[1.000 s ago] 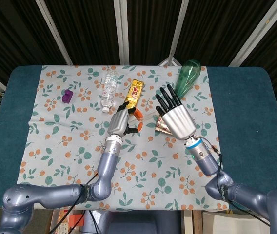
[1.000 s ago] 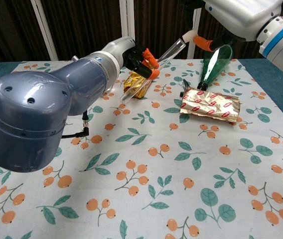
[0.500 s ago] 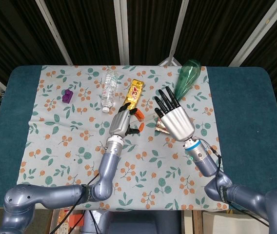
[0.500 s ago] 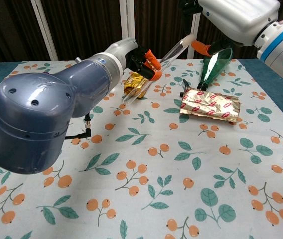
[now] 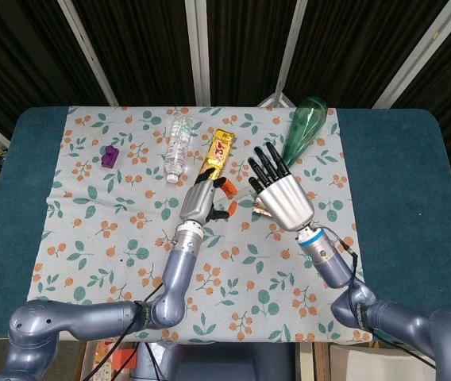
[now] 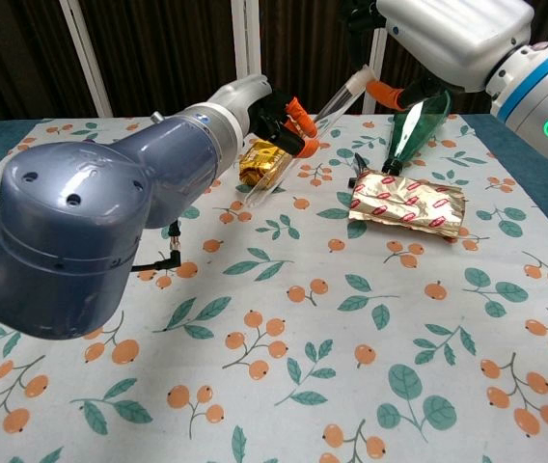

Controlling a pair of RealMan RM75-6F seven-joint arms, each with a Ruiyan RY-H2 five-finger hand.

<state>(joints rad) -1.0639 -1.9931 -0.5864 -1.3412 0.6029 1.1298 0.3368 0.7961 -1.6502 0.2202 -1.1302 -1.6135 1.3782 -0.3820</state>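
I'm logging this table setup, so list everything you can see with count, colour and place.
clear tube: one, transparent, held slanted above the cloth between both hands
gold packet: one, gold, centre back
silver packet: one, silver with red marks, beneath the right hand
green bottle: one, lying right back
water bottle: one, clear, lying left of the gold packet
purple block: one, far left
tablecloth: one, white with orange berries
left hand: grips the tube
right hand: touches the tube's upper end

Blue table (image 5: pixel 35 159), fruit-print cloth (image 5: pixel 106 214); clear bottle (image 5: pixel 177 145), green bottle (image 5: pixel 304 127), gold packet (image 5: pixel 219 151), purple piece (image 5: pixel 111 155).
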